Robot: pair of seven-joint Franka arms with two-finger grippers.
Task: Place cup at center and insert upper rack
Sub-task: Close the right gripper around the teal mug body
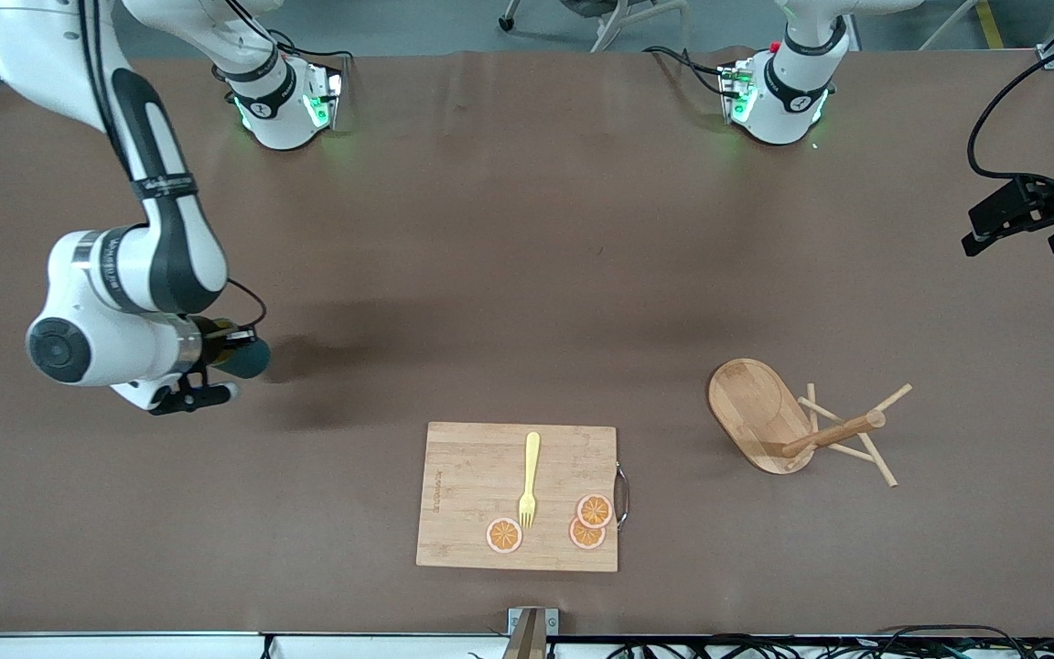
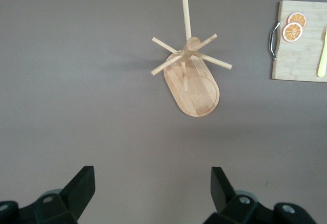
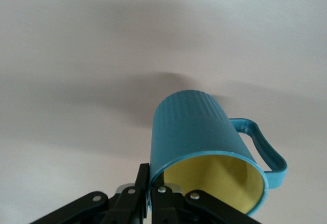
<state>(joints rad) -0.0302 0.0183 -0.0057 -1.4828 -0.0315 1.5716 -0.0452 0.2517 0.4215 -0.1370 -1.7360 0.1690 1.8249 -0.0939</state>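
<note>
The dark teal cup (image 1: pixel 250 358) with a yellow inside hangs tilted over the table at the right arm's end. My right gripper (image 1: pixel 223 353) is shut on it. In the right wrist view the fingers pinch the cup's (image 3: pixel 199 137) rim, one inside and one outside, at the gripper (image 3: pixel 153 185). The upper rack (image 1: pixel 769 416), a wooden mug tree, stands upright toward the left arm's end. My left gripper (image 1: pixel 1021 218) is raised at that end, open and empty. In the left wrist view the gripper (image 2: pixel 152 185) faces the rack (image 2: pixel 191 81) from a distance.
A rectangular bamboo cutting board (image 1: pixel 463 494) lies near the front camera's edge. It carries a yellow fork (image 1: pixel 529 480) and three orange slices (image 1: pixel 595 510). It also shows in the left wrist view (image 2: pixel 299 55).
</note>
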